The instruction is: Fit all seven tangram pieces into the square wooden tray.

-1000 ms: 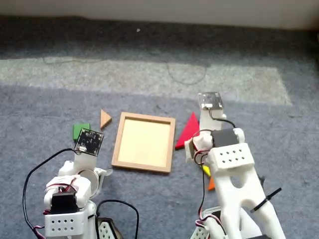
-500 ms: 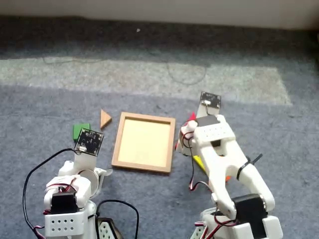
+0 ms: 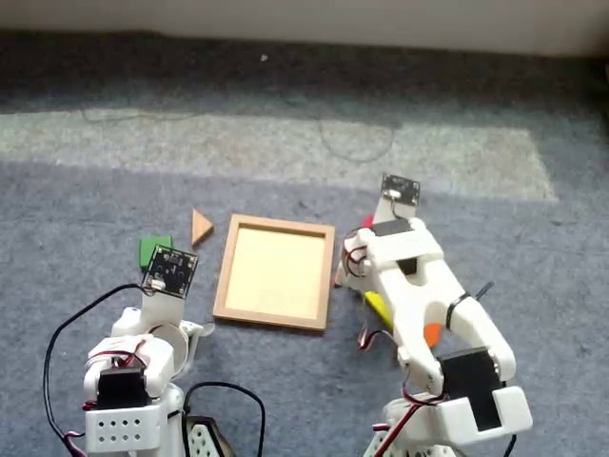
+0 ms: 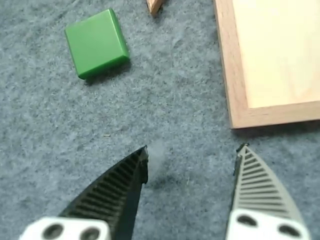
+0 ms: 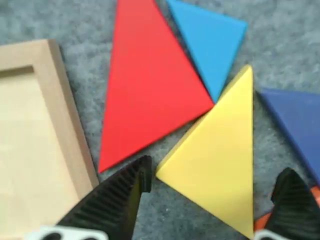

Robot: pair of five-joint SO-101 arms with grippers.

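1. Right pincer (image 5: 215,172): is standing open and straddling one yellow triangle (image 5: 220,160), whose long edge is running roughly along the fingers. This arm is sitting farther out.
2. Ahead of it are lying one red triangle (image 5: 145,95) and one light blue triangle (image 5: 207,37). Beside it are one dark blue piece (image 5: 295,120) and one orange piece (image 5: 262,222).
3. Left pincer (image 4: 192,155): is gaping over bare carpet, with one green square (image 4: 96,43) and one wooden triangle (image 4: 154,5) lying ahead.
4. One tray (image 5: 70,115): is lying empty between the pincers.

Grey carpet (image 3: 533,248) with a paler band (image 3: 190,143) across it, pale wall strip (image 3: 381,19) behind

Overhead view looks down; both close wrist views share tray (image 3: 225,271).
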